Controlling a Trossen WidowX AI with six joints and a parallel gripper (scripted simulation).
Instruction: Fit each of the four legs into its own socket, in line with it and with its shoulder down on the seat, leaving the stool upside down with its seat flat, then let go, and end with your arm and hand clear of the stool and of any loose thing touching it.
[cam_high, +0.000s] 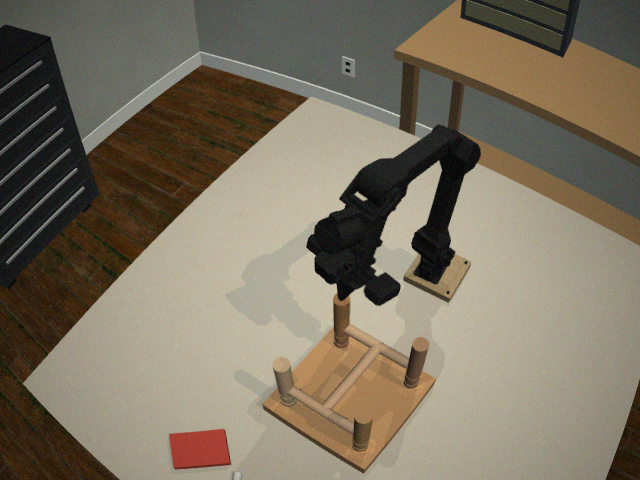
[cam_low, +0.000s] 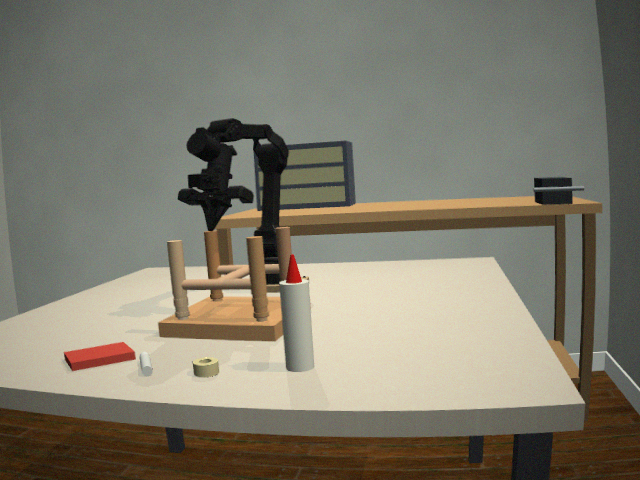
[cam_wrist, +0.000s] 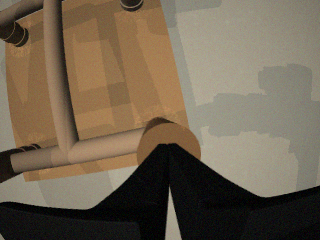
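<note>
The wooden seat (cam_high: 315, 421) (cam_low: 219, 330) (cam_wrist: 95, 55) lies flat on the table, underside up. Four legs stand upright at its corners: the back-left leg (cam_high: 341, 320) (cam_low: 212, 263), the right leg (cam_high: 416, 361) (cam_low: 283, 248), the left leg (cam_high: 283, 379) (cam_low: 177, 273) and the front leg (cam_high: 362, 434) (cam_low: 256, 279). Stretchers (cam_high: 354, 374) (cam_low: 219, 283) (cam_wrist: 60, 85) join them in an H. My gripper (cam_high: 342, 297) (cam_low: 211, 228) (cam_wrist: 167, 152) is shut and empty, its tips at the top end of the back-left leg, touching it or just above. The sockets are hidden under the leg bases.
A red block (cam_high: 200, 448) (cam_low: 99, 355), a small white cylinder (cam_high: 236, 475) (cam_low: 145, 363), a tape roll (cam_low: 205, 367) and a white bottle with a red tip (cam_low: 297, 325) stand or lie near the front edge. My arm's base plate (cam_high: 449, 281) is behind the seat.
</note>
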